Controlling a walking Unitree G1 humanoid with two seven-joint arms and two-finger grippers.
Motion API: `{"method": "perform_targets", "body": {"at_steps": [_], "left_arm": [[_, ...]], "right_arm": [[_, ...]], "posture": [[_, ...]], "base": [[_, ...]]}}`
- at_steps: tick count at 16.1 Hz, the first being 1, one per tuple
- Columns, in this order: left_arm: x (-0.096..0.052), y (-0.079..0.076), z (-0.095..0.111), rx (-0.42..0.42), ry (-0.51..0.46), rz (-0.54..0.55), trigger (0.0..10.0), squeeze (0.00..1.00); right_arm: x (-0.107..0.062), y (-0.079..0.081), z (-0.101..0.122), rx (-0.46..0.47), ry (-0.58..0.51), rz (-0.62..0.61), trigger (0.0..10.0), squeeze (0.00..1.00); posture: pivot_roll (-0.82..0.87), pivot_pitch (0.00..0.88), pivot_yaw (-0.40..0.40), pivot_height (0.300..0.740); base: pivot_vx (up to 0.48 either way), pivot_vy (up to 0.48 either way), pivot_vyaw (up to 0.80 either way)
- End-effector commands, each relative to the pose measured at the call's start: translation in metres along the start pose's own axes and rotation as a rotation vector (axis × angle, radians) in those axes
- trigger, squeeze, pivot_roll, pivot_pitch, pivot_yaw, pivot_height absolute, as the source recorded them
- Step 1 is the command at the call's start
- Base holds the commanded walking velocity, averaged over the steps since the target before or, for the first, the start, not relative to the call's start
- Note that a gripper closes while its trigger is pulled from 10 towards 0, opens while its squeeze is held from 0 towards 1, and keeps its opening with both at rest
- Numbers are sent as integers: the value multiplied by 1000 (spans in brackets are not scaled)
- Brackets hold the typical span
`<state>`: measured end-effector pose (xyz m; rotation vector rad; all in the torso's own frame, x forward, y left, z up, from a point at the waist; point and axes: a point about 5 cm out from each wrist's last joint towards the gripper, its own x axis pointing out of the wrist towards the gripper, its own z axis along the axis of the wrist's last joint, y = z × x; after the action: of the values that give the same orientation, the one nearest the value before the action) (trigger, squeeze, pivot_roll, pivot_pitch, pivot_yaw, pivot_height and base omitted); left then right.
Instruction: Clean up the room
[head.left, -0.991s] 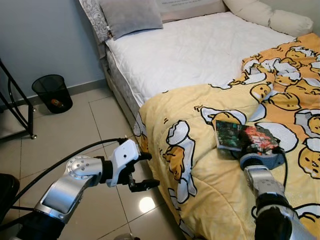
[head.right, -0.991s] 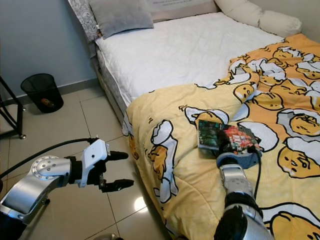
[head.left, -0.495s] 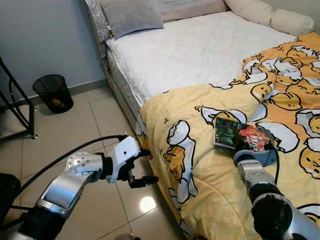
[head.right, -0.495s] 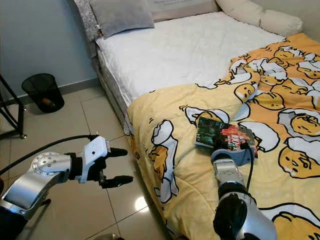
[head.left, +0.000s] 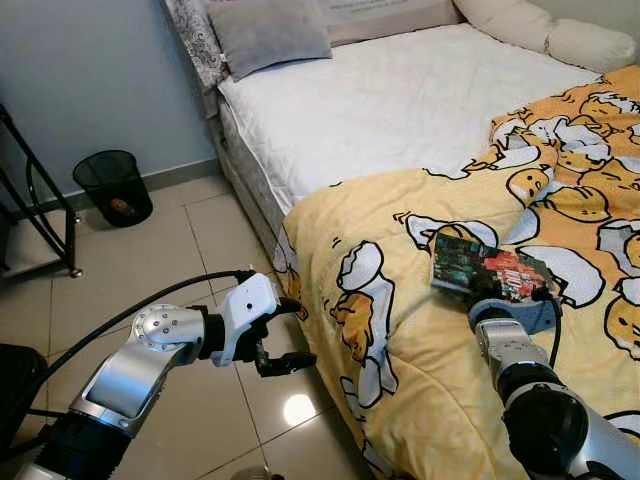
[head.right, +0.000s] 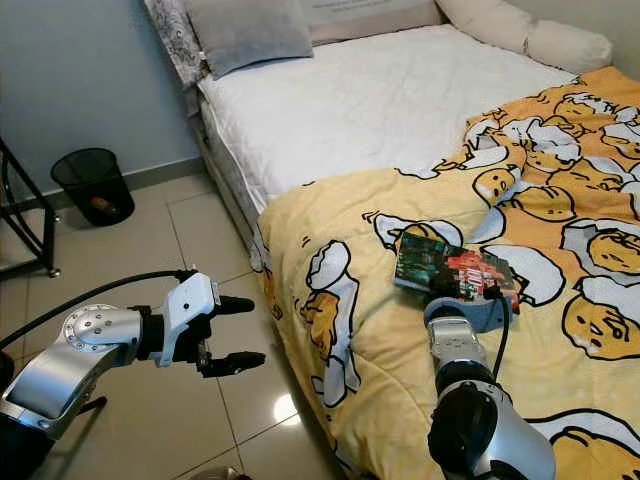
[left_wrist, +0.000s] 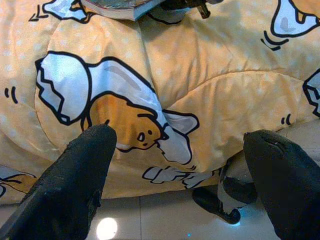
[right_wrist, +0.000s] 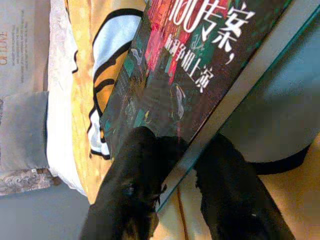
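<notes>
A book (head.left: 490, 272) with a dark, colourful cover lies on the yellow cartoon-print duvet (head.left: 420, 380) at the near end of the bed. My right gripper (right_wrist: 180, 145) is at the book's near edge. In the right wrist view the book (right_wrist: 200, 75) sits between the two black fingers, one on the cover and one under the edge, shut on it. My left gripper (head.left: 300, 335) hangs open above the floor tiles beside the bed's side, holding nothing. In the left wrist view its fingers (left_wrist: 85, 175) point at the duvet's hanging edge.
A black mesh bin (head.left: 115, 187) stands by the wall on the left, next to a black metal frame (head.left: 40, 220). The bare white mattress (head.left: 400, 100) carries a grey pillow (head.left: 270, 35) and cream bolsters (head.left: 570, 35) at its head. Tiled floor (head.left: 200, 260) runs along the bed.
The whole picture has shifted slightly, so the camera moved. The right gripper stays at the book's edge and the left gripper holds its open pose beside the bed.
</notes>
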<state>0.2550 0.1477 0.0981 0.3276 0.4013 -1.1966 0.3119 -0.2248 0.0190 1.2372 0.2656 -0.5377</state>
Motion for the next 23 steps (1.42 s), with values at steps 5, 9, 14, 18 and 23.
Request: {"method": "perform_targets", "body": {"at_steps": [5, 9, 14, 18, 23], "left_arm": [[-1, 2, 2, 11, 3, 4, 10000, 843], [-1, -6, 3, -34, -90, 96, 10000, 843], [-5, -9, 19, -65, -247, 257, 10000, 843], [-13, 2, 13, -132, -245, 628, 10000, 784], [-7, 17, 7, -114, -149, 838, 10000, 765]], "right_arm": [[1, 8, 6, 15, -39, 42, 0, 0], [-5, 7, 21, -60, -94, 173, 0, 0], [-29, 43, 43, -255, -266, 350, 0, 0], [-48, 67, 33, -772, -405, 344, 4275, 0], [-48, 69, -11, -995, -288, 354, 10000, 0]], "posture": [[-14, 0, 31, 740], [-6, 0, -7, 740], [-27, 0, 1, 740], [-38, 0, -18, 740], [-7, 0, -28, 740]], "base": [[0, 0, 0], [0, 0, 0], [0, 0, 0], [0, 0, 0], [0, 0, -480]]}}
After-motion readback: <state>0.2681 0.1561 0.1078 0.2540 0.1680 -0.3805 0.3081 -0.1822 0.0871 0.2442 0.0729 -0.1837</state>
